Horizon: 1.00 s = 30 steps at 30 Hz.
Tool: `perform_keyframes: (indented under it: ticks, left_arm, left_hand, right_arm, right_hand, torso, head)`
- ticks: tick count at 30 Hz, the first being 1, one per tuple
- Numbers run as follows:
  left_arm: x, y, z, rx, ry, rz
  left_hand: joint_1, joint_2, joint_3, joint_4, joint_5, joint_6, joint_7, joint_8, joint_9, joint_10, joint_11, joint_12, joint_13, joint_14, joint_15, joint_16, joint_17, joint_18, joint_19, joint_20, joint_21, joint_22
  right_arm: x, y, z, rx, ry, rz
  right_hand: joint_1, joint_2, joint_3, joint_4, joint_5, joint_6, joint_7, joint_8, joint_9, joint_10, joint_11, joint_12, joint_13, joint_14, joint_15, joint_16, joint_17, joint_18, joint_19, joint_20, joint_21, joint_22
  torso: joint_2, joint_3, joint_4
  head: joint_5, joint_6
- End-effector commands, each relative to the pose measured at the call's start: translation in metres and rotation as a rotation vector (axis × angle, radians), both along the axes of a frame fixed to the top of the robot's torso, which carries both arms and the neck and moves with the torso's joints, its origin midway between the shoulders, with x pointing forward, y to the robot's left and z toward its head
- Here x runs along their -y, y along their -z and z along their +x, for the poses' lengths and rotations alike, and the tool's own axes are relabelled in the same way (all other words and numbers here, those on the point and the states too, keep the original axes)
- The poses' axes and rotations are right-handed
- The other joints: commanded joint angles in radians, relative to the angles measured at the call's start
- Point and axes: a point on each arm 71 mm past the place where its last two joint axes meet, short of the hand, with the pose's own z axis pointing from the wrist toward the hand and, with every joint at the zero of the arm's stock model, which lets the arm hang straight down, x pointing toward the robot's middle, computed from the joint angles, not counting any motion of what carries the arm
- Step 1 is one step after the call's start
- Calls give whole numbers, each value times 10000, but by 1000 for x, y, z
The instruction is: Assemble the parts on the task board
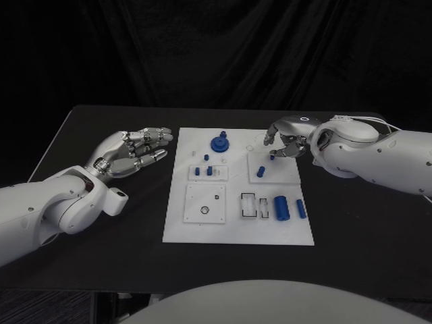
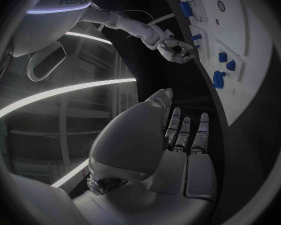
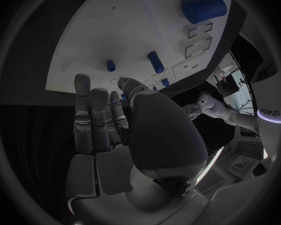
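The white task board (image 1: 237, 226) lies in the middle of the black table. Blue parts on it include a round knob (image 1: 219, 142), short pegs (image 1: 207, 171), a peg (image 1: 261, 171) on a raised square plate, and two cylinders (image 1: 282, 209) near the front right. My right hand (image 1: 287, 142) hovers over the board's far right corner with its fingers curled toward the thumb. A small blue peg (image 1: 271, 154) sits just under the fingertips; I cannot tell whether it is pinched. My left hand (image 1: 133, 152) lies left of the board, fingers spread, holding nothing.
The table (image 1: 372, 229) has bare black surface on both sides of the board. A square plate with a hole (image 1: 206, 202) and slotted frames (image 1: 248, 204) occupy the board's near half. My right forearm (image 1: 391, 162) stretches over the table's right side.
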Motion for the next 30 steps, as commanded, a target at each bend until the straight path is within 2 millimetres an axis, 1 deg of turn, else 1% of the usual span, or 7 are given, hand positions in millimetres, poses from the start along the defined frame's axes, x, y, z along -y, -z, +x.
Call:
perform_keyframes:
  ticks: [1, 9, 10, 11, 21, 27, 30]
  left_arm:
    - [1, -7, -3, 772, 359, -755]
    - [2, -5, -2, 624, 395, -717]
    - [2, -5, -2, 611, 395, -712]
    - [2, -5, -2, 594, 393, -704]
    - [2, -2, -2, 413, 410, -637]
    - [4, 0, -2, 275, 475, -614]
    - [4, 0, -2, 220, 466, -583]
  left_hand:
    - [-9, 100, -8, -54, -20, -93, 9, -8, -19, -64, -16, -57, -14, 22, 92, 52, 6, -160, 82, -11, 32, -31]
    - [-41, 135, -4, -78, -26, -154, 7, -3, -43, -161, -23, -71, -17, 91, 208, 120, 18, -229, 155, -6, 40, -48]
    - [-42, 136, -4, -78, -26, -155, 8, -3, -43, -156, -22, -59, -15, 80, 209, 109, 16, -231, 159, -6, 41, -43]
    - [-43, 137, -4, -79, -26, -155, 8, -3, -43, -157, -20, -59, -15, 79, 209, 107, 15, -232, 160, -6, 41, -44]
    - [-84, 173, -1, -85, -32, -211, 25, -2, -64, -244, 13, -72, -19, 106, 252, 143, 20, -296, 264, -4, 60, -6]
    - [-121, 203, 1, -85, -24, -247, 41, 3, -78, -302, 31, -72, -21, 153, 326, 189, 28, -359, 317, -2, 64, -62]
    - [-131, 207, 2, -91, -21, -256, 42, 7, -82, -322, 26, -69, -22, 172, 363, 208, 30, -391, 301, -2, 53, -148]
  right_arm:
    - [0, 1, -2, 176, -31, 36]
    - [4, 9, -2, 99, 60, 15]
    - [4, 10, -2, 80, 66, 7]
    - [4, 12, -2, 55, 68, -3]
    - [4, 20, -3, -70, 96, -30]
    - [4, 24, -2, -88, 139, -58]
    - [4, 27, -1, -86, 147, -63]
  right_hand:
    - [-108, 21, 58, -15, 37, 111, 4, -59, 10, 109, -26, 52, -18, 44, -32, 53, 23, 138, 50, 1, 71, 268]
    - [-190, -6, 128, -50, 43, 358, -3, -52, 52, 430, -103, 159, -18, 93, -94, 97, 50, 132, 102, -51, 142, 281]
    - [-198, -10, 136, -59, 24, 403, -11, -41, 66, 474, -115, 182, -12, 104, -103, 107, 61, 131, 109, -60, 152, 283]
    - [-208, -9, 146, -70, 7, 471, -13, -18, 87, 532, -132, 215, 0, 109, -115, 110, 58, 133, 112, -70, 147, 281]
    - [-253, -56, 145, -107, -113, 504, -55, -41, 120, 627, -163, 275, 22, 24, -137, 23, -108, 152, 56, -93, -17, 243]
    - [-174, -32, 232, -222, 0, 683, -58, 32, 204, 709, -192, 322, 40, 13, -167, 32, -81, 146, 46, -123, 12, 256]
    - [-149, -29, 257, -272, 27, 742, -67, 64, 243, 755, -206, 350, 52, 24, -180, 43, -66, 144, 51, -135, 29, 263]
  torso:
    - [-2, 17, -15]
    - [-2, 17, -16]
    - [23, 15, -96]
    - [30, 16, -117]
    - [28, 23, -118]
    - [39, 35, -118]
    - [33, 31, -112]
  head:
    - [-22, 2]
    - [-24, 2]
    - [49, 2]
    - [69, 2]
    - [113, 2]
    - [108, 2]
    - [88, 2]
